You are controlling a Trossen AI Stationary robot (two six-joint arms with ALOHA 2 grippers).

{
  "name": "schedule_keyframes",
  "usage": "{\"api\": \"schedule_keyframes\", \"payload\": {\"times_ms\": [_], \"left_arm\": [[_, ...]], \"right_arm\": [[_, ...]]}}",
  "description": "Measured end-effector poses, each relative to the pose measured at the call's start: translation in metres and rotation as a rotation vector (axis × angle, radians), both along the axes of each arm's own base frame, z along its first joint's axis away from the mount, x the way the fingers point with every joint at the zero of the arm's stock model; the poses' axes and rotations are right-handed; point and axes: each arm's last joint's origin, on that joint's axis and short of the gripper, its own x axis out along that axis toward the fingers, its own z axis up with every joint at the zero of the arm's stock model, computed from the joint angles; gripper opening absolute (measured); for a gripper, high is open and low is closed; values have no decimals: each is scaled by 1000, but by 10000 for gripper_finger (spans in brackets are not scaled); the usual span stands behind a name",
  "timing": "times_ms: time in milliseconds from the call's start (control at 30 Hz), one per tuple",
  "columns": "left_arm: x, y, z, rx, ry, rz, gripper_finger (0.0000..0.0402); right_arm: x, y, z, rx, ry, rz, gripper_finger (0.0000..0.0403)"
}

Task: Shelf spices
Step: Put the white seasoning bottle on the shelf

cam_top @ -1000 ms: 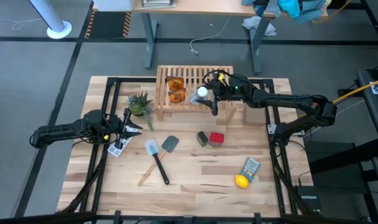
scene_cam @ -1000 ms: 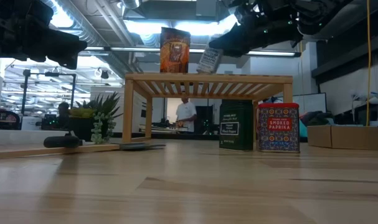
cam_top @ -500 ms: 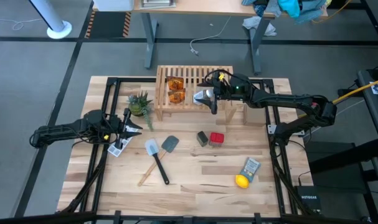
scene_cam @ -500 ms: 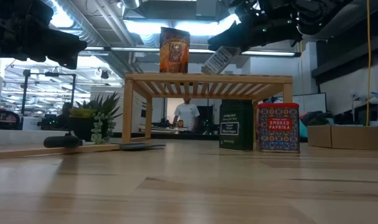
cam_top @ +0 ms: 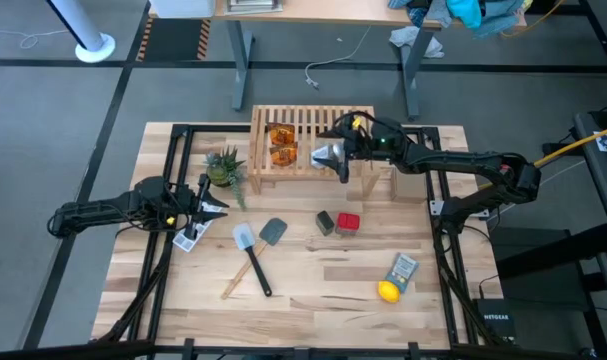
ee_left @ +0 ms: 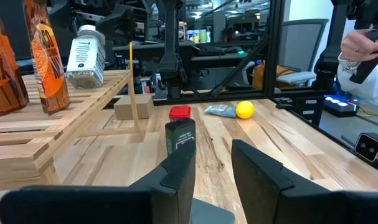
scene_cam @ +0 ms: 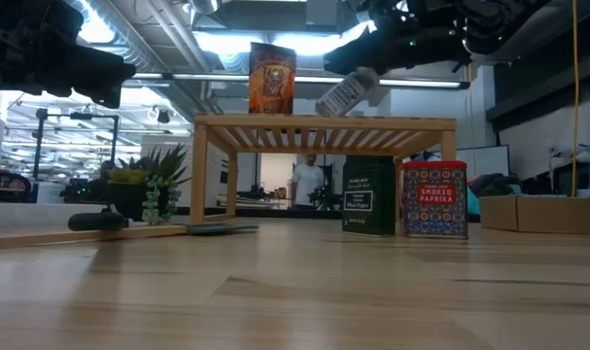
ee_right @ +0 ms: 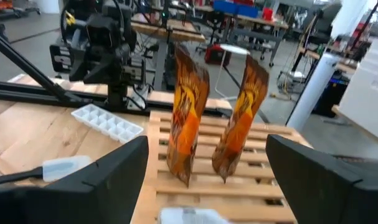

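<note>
Since a second ago the clear white-capped bottle (scene_cam: 348,92) has gone from hanging near-upright in the right gripper (cam_top: 335,155) to leaning hard over, cap end up toward the right of the low view, base on the shelf (cam_top: 305,118) slats; the gripper fingers have spread and are now standing wide either side of it, not clamping anything. In the high view that's upper centre of the frame.

Bottle is looking light, rigid plastic with a smooth labelled wall, so slippery and top-heavy on slats; it's likely tipping or rolling rather than standing. Best hold: across the body just under the cap, squeezing on the label, not the cap.

Two amber-orange packets (cam_top: 281,143) are standing upright on the shelf's left part. They're soft and thin, so pinching near the top seam is safest.

Small black box (cam_top: 325,222) and small red box (cam_top: 349,222) are sitting side by side on the tabletop (cam_top: 313,290), centre frame. Stiff, flat-sided, light: gripping across the narrow faces should work.

Left gripper (cam_top: 205,207) is waiting at mid-left over the tabletop, fingers partly apart, holding nothing.
</note>
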Motion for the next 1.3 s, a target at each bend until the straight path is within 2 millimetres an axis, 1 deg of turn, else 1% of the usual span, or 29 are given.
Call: {"api": "schedule_keyframes", "payload": {"times_ms": [133, 333, 500, 567, 667, 800, 900, 967, 1067, 1167, 1300], "left_arm": [[0, 0, 0, 0, 0, 0, 98], [0, 0, 0, 0, -1, 0, 98], [0, 0, 0, 0, 0, 0, 98], [0, 0, 0, 0, 0, 1, 98], [0, 0, 0, 0, 0, 0, 98], [0, 0, 0, 0, 0, 0, 98], [0, 0, 0, 0, -1, 0, 98], [0, 0, 0, 0, 0, 0, 98], [0, 0, 0, 0, -1, 0, 98], [0, 0, 0, 0, 0, 1, 98], [0, 0, 0, 0, 0, 0, 98]], "right_arm": [[0, 0, 2, -10, -20, 1, 330], [1, 0, -1, -2, -7, 7, 330], [-1, 1, 1, -2, -3, 0, 330], [-6, 2, 4, 3, 19, -20, 330], [-18, 6, 8, 6, 101, -79, 330], [-39, 21, 19, 9, 180, -195, 330], [-54, 37, 26, 2, 232, -238, 325], [-61, 46, 28, 13, 264, -263, 312], [-68, 54, 28, 53, 296, -313, 281], [-70, 56, 23, 106, 341, -354, 241], [-71, 57, 20, 139, 340, -381, 182]]}}
